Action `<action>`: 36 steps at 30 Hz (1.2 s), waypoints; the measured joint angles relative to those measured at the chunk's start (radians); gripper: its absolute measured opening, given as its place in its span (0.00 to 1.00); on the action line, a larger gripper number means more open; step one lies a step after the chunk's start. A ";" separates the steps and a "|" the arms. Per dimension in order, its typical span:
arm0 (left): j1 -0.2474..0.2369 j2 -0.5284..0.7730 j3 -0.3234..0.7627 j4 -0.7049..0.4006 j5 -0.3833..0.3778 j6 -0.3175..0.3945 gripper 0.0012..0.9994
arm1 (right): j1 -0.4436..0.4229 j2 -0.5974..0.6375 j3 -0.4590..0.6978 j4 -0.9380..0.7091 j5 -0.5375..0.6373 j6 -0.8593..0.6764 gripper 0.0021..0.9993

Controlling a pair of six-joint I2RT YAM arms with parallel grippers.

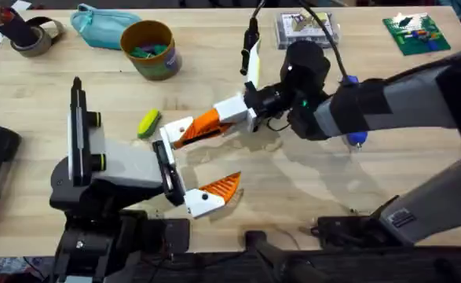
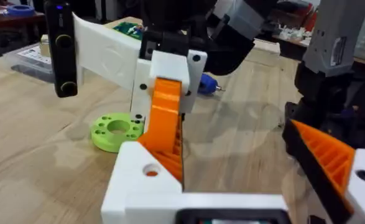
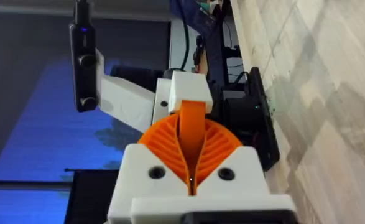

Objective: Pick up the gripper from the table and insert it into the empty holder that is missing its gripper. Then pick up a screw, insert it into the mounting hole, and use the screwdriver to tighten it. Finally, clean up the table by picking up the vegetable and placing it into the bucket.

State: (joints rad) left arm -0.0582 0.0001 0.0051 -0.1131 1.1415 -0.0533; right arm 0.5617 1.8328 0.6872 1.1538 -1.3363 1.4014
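The right gripper (image 1: 218, 122) has its jaws closed on the gripper (image 3: 191, 134), the orange ribbed wedge, which stands between the two ribbed pads in the right wrist view. In the overhead view the wedge has its long axis nearly level with the surface, tilted a little, and its base end points away from the right arm toward the holder (image 1: 177, 128) on the left gripper (image 1: 116, 169). Its base end is at the holder; I cannot tell if it is already seated. The right arm reaches across the middle of the table (image 1: 418, 157), wrist turned sideways. The left gripper (image 2: 266, 180) has its jaws wide apart and holds nothing. The vegetable (image 1: 148, 123) lies on the surface just beside the holder, the bucket (image 1: 149, 49) farther back.
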 joint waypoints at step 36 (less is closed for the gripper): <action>0.000 0.000 0.000 0.000 -0.004 0.000 0.99 | 0.010 0.000 0.000 -0.002 0.023 0.000 0.02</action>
State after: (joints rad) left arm -0.0582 0.0000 0.0051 -0.1127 1.1378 -0.0536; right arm 0.5713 1.8328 0.6872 1.1513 -1.3134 1.4014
